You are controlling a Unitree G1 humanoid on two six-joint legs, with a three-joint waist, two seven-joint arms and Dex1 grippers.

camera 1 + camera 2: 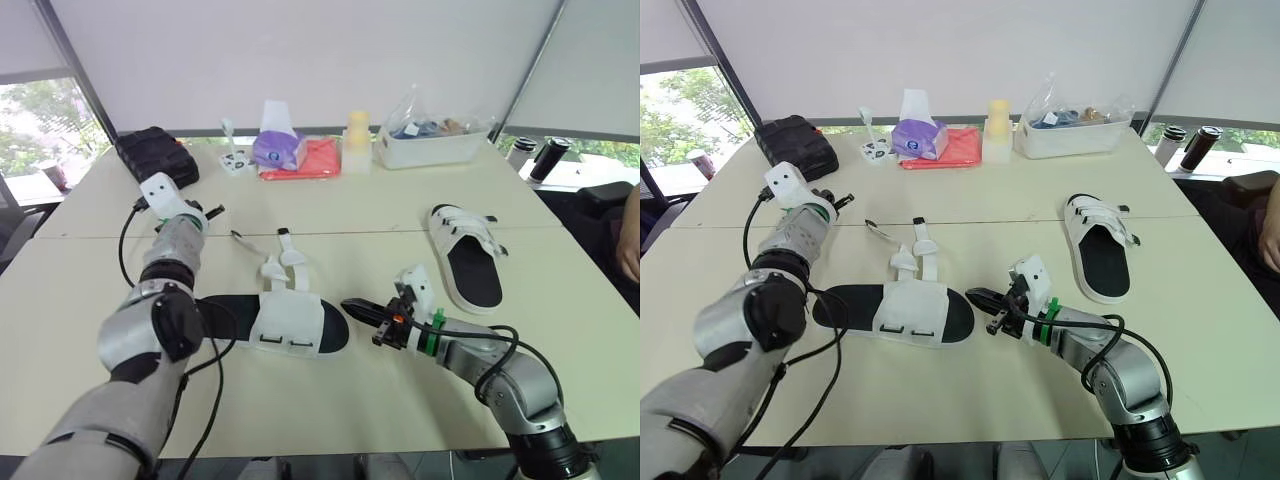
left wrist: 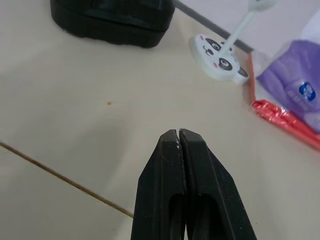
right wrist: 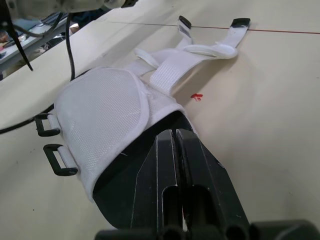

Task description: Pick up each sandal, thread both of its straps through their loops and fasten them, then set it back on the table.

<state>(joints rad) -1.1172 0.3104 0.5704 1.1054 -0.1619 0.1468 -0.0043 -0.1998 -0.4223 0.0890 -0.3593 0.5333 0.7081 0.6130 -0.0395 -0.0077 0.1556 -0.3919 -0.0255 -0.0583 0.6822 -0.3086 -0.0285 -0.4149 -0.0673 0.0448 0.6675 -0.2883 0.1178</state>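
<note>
Two pairs of black fingers are pressed together, clamping nothing. Right gripper [image 3: 175, 133] sits just beside the toe of the unfastened sandal [image 1: 290, 325], which lies at its 9 o'clock with its long axis running 9 to 3 across the table [image 1: 380, 210]; contact cannot be told. Both straps [image 1: 281, 262] trail loose toward 12, and the loops [image 3: 52, 160] stand empty. Left gripper [image 2: 178, 133] hangs farther off, at the sandal's 11 o'clock, so the right arm is nearer. The second sandal [image 1: 465, 255] lies well apart at 2 o'clock. At 1, a white bin [image 1: 435, 150] holds mixed small items.
</note>
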